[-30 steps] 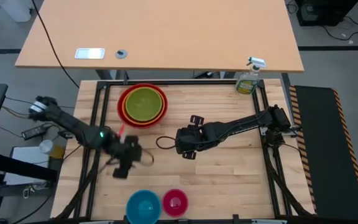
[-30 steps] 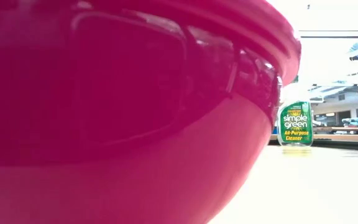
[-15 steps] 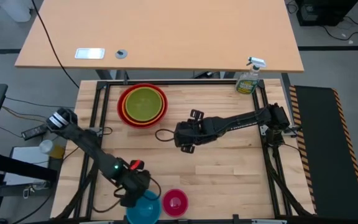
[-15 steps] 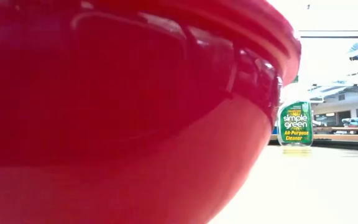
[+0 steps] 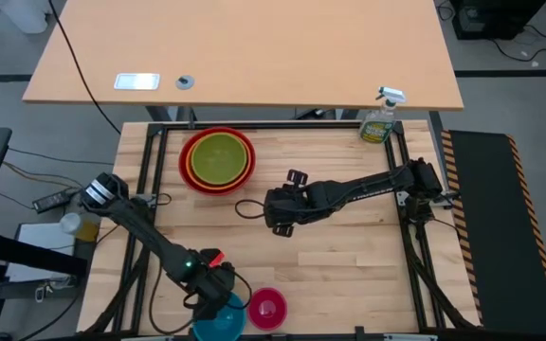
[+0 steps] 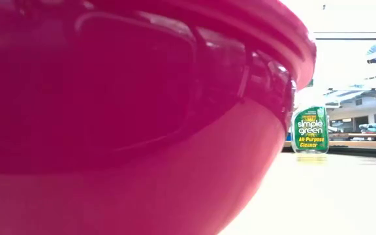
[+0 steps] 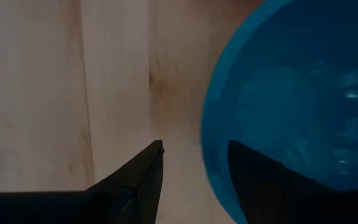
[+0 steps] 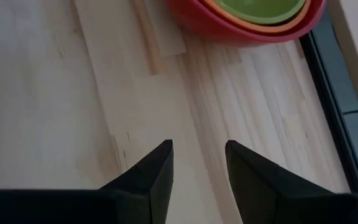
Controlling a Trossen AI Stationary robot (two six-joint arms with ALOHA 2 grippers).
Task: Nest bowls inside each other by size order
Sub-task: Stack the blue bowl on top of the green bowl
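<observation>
From above, the red bowl (image 5: 218, 159) sits at the far left of the wooden table (image 5: 349, 256) with the orange bowl (image 5: 194, 164) and the yellow-green bowl (image 5: 220, 155) already nested inside it, while the blue bowl (image 5: 219, 317) and the magenta-pink bowl (image 5: 267, 307) wait side by side at the near edge. The left gripper (image 5: 214, 289) has swung in a second from the open table left of centre down to the blue bowl's rim, so the pick of the next bowl in size order looks about to start; the right gripper (image 5: 281, 210) hangs mid-table and has only drifted slightly towards the stack. A green spray bottle (image 5: 380, 119) stands at the far right corner. The low view is almost filled by the glossy wall of the magenta-pink bowl (image 6: 129, 124) (it sits right against the lens), with the Simple Green cleaner bottle (image 6: 310, 130) beyond, unchanged. In the left wrist view the left gripper (image 7: 194, 165) has its fingers apart, one over the bare wood, the other over the blue bowl (image 7: 291, 106), straddling its rim and not yet closed. In the right wrist view the right gripper (image 8: 197, 162) is spread and empty over the planks, the three-bowl stack (image 8: 247, 18) ahead of it.
</observation>
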